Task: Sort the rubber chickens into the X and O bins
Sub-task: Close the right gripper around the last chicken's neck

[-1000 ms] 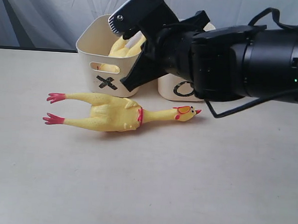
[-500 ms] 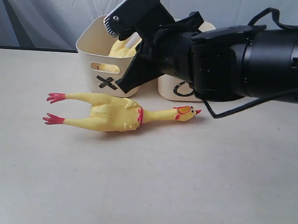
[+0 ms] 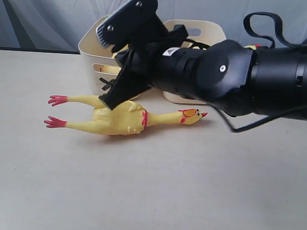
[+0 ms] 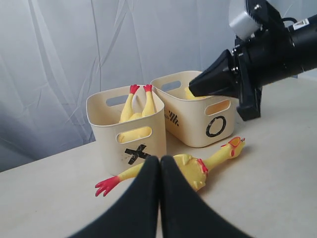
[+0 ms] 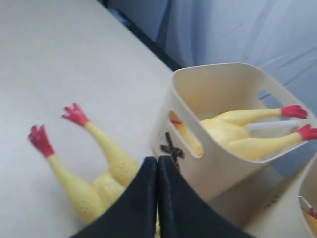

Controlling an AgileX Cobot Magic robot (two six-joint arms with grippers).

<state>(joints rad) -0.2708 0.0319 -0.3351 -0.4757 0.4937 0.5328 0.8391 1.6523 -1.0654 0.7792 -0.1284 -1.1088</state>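
Observation:
One rubber chicken point(image 3: 117, 118) lies flat on the table in front of the bins, red feet to the left, head to the right; it also shows as the chicken on the table point(image 4: 190, 168) point(image 5: 101, 168). A second chicken point(image 4: 136, 106) point(image 5: 247, 136) stands feet-up in the X bin point(image 3: 92, 52) point(image 4: 126, 134) point(image 5: 218, 168). The O bin point(image 3: 199, 27) point(image 4: 198, 121) holds something yellow point(image 4: 190, 93). My right gripper point(image 3: 105, 99) point(image 5: 157, 159) is shut and empty, its tip high above the table. My left gripper point(image 4: 159, 158) is shut and empty, nearer than the lying chicken.
The right arm's thick black body point(image 3: 238, 73) point(image 4: 267, 44) reaches across in front of both bins, hiding the O mark and part of the X mark in the exterior view. A grey curtain point(image 3: 45, 11) hangs behind the table's far edge.
My right gripper has swung a little to the left, still high above the table. The chickens and bins have not moved.

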